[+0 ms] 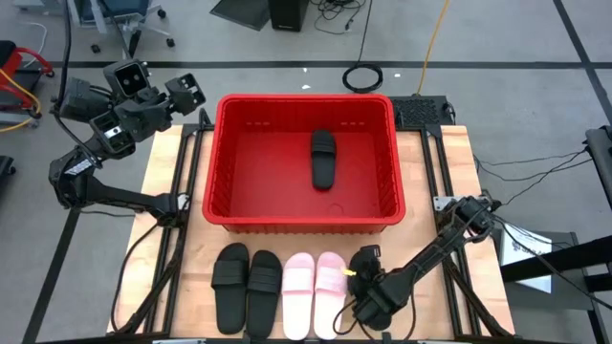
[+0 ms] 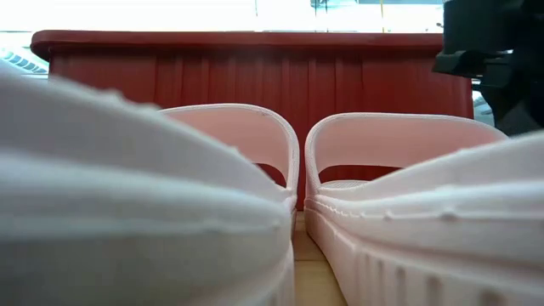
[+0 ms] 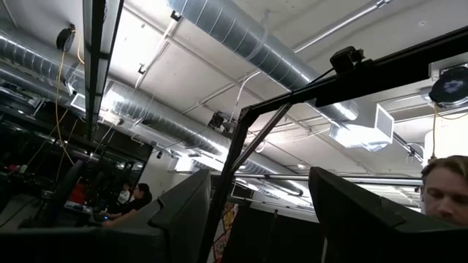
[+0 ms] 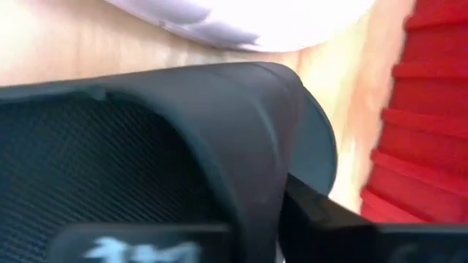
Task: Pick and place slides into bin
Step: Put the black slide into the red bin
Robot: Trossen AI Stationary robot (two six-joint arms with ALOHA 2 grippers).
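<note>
Right gripper (image 1: 368, 277) is down at the near edge of the table (image 1: 163, 162), on a black slide (image 1: 364, 260) lying just right of the pink pair. In the right wrist view that slide's wide strap (image 4: 219, 109) fills most of the picture, with a dark finger (image 4: 322, 212) tight against it; the jaws look closed on the strap, though the second finger is hidden. Pale sole of a pink slide (image 4: 219, 18) and the red bin wall (image 4: 424, 109) show beyond it.

Bin (image 1: 220, 153) sits mid-table, upright. One black slide (image 1: 323, 158) lies flat inside it, slightly right of centre.

In front of the bin, in a row along the near edge from left to right: two black slides (image 1: 230, 287) (image 1: 264, 291) side by side, then two pink slides (image 1: 298, 294) (image 1: 330, 279), then the gripped black one. Pairs are touching or just beside each other. Low view looks between the two pink straps (image 2: 238, 136) (image 2: 399, 140) toward the bin's front wall (image 2: 255, 76).

Left arm waits raised off the far left corner of the table. Left gripper (image 3: 256, 212) points up at the ceiling ducts (image 3: 241, 44); its fingers stand apart with nothing between them. A person (image 3: 131, 204) is seated far off in the room; another person's head (image 3: 446, 190) shows at the edge.
</note>
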